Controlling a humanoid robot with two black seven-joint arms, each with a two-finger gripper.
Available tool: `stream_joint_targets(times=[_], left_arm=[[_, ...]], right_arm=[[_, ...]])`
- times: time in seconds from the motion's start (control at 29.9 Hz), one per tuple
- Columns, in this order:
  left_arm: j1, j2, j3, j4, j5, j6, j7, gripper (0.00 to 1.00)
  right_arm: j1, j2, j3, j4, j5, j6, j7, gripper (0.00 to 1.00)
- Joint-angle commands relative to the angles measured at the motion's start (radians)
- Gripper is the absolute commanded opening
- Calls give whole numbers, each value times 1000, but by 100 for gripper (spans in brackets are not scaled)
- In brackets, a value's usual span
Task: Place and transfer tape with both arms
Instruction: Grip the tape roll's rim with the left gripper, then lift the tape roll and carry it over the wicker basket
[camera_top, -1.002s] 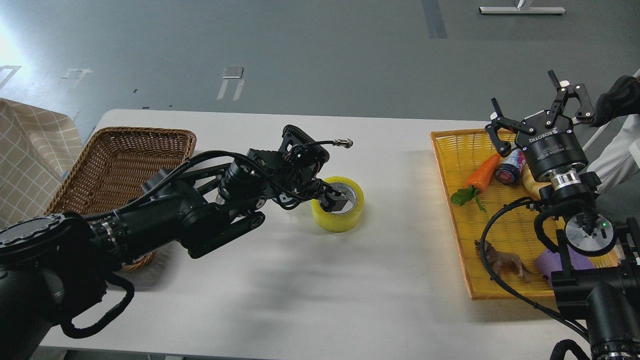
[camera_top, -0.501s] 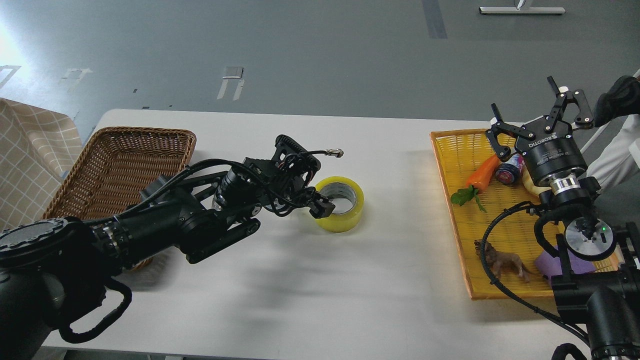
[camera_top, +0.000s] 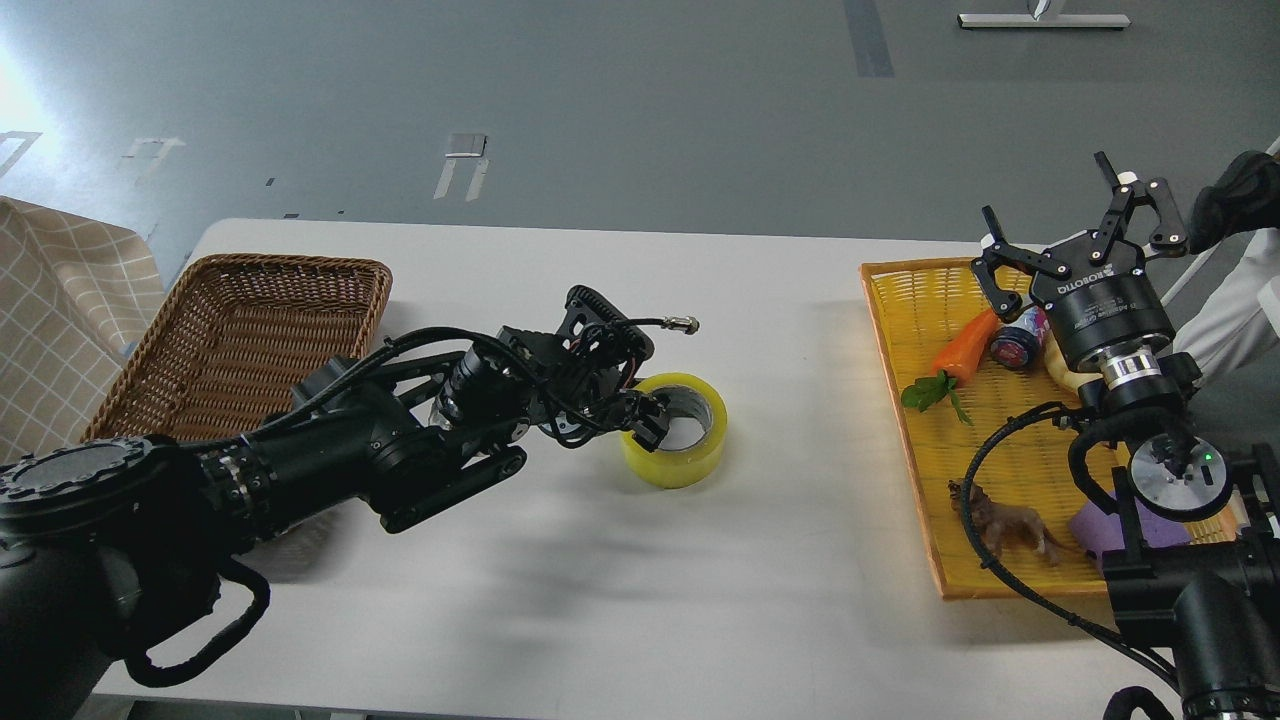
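Observation:
The tape (camera_top: 690, 455), a wide yellowish roll with a grey-white core, lies flat near the middle of the white table (camera_top: 620, 600). My left gripper (camera_top: 648, 420) is at the roll's left rim. Its dark fingers straddle the roll's left wall, one inside the core, and look closed on it. My right gripper (camera_top: 1065, 205) is open and empty. It points up, raised above the far end of the yellow tray (camera_top: 900, 300), well right of the tape.
A brown wicker basket (camera_top: 250, 320) stands at the left, partly behind my left arm. The yellow tray holds a toy carrot (camera_top: 962, 347), a small jar (camera_top: 1015, 342), a tan bread toy (camera_top: 1062, 372) and a brown toy animal (camera_top: 1012, 527). A checked cloth (camera_top: 60, 310) hangs at far left.
My left gripper drew back from inside the core to the roll's left wall, then moved toward me. The tape shifted slightly nearer with it. The right gripper sank a little and holds still.

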Motion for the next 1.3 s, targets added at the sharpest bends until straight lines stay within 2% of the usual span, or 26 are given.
stream_joint_targets(times=[0.0,0.2,0.37,0.6,0.77,0.9,1.0,1.17,1.27], left_arm=[[-4,4,11,0,-3,-1,-4,0],[-62,19,3,-16,-18,-1,-8,0],[-144,50,12,-19,-84,-1,-30,0],[-243,143,12,-17,-149,-1,-88,0],[-295,224,12,-16,-236,-1,-106,0],[-334,306,11,-16,-259,-1,-151,0],[-348,361,12,-16,-263,-1,-180,0],[-345,428,11,-16,-262,-1,-195,0],[-345,471,11,-16,-266,-1,-228,0]], right_arm=[[0,0,1,0,0,0,2,98],[0,0,3,2,0,0,2,98],[-1,0,3,3,0,0,0,98],[-4,0,1,3,0,0,0,98],[-4,0,3,5,0,0,2,98],[-4,0,3,3,0,0,0,98],[-4,0,3,3,2,0,0,98],[-3,0,3,2,0,0,0,98],[3,0,-3,0,0,0,0,98]])
